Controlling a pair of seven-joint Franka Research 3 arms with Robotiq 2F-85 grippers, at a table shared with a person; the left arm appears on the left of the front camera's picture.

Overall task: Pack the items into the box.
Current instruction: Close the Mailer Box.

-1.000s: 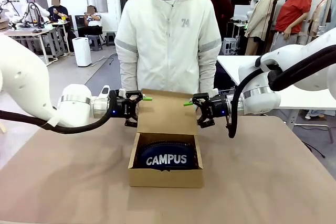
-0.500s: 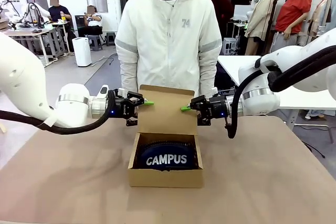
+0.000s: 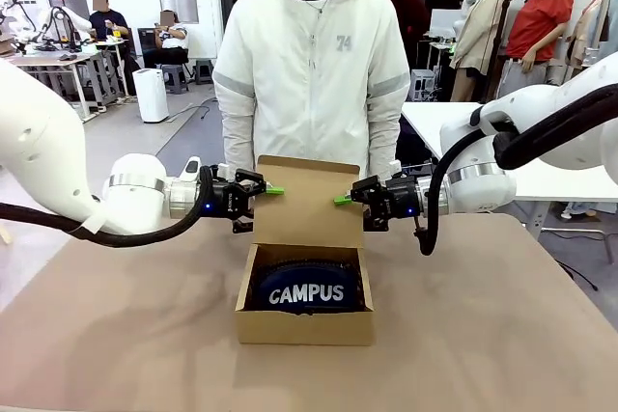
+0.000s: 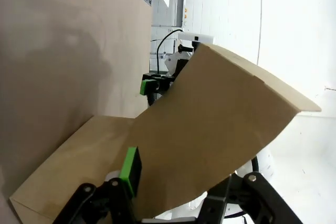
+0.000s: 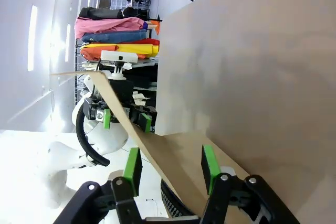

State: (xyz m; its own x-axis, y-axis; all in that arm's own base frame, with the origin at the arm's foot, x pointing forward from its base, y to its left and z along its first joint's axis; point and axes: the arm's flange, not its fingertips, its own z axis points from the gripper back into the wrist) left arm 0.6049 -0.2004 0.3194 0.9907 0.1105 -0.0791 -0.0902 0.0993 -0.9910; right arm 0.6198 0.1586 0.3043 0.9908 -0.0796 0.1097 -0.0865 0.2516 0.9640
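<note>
Two grippers, left and right, with opposite side edges of the upright flap between their jaws. Box mid-tabletop, pouch inside. Uneven lowering could buckle the flap or drag the box askew.

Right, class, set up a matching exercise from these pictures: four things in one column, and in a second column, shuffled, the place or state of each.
Things:
1. pouch
2. lid
3. left end effector
4. person

Place or state:
A. standing at the far side of the table
B. lying inside the box
C. at the lid's left edge, pads on either side
D. standing upright, an end effector at each side edge

Pairs: 1-B, 2-D, 3-C, 4-A
</note>
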